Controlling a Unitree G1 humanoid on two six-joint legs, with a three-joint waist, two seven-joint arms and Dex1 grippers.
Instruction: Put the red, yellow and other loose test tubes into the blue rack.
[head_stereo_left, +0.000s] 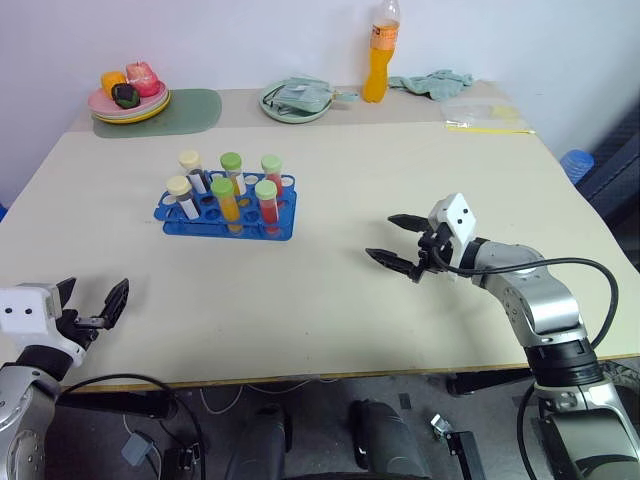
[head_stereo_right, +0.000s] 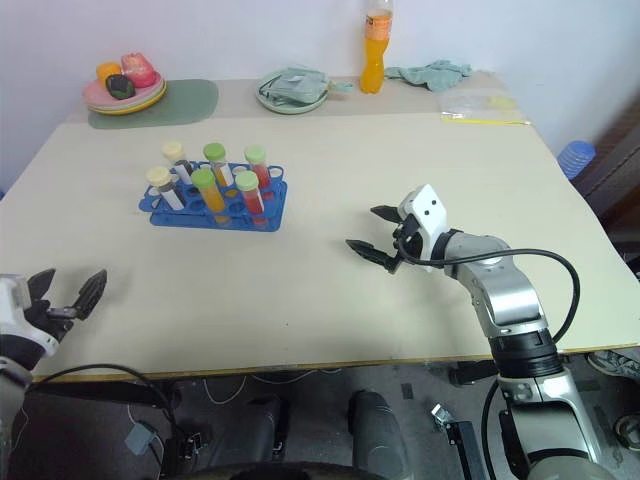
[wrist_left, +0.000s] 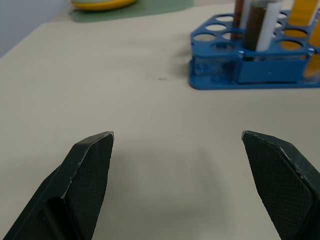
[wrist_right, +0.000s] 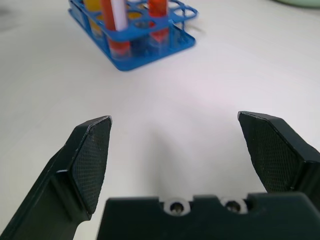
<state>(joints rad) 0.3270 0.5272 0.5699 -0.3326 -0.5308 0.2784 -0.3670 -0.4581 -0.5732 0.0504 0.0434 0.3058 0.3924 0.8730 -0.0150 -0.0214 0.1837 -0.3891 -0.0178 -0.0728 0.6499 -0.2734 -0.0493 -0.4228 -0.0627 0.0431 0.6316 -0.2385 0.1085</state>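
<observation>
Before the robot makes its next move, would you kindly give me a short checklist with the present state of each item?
1. Tubes standing upright in the blue rack: ok, six capped tubes.
2. No loose tubes on the table: ok, none visible.
3. Left pincer open and empty: ok.
4. Right pincer open and empty: ok.
5. Both pincers apart from the rack: ok.
6. Tubes seated fully in their holes: cannot tell.

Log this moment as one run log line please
tubes: all standing in blue rack | table: no loose tubes | left gripper: open, empty | right gripper: open, empty
</observation>
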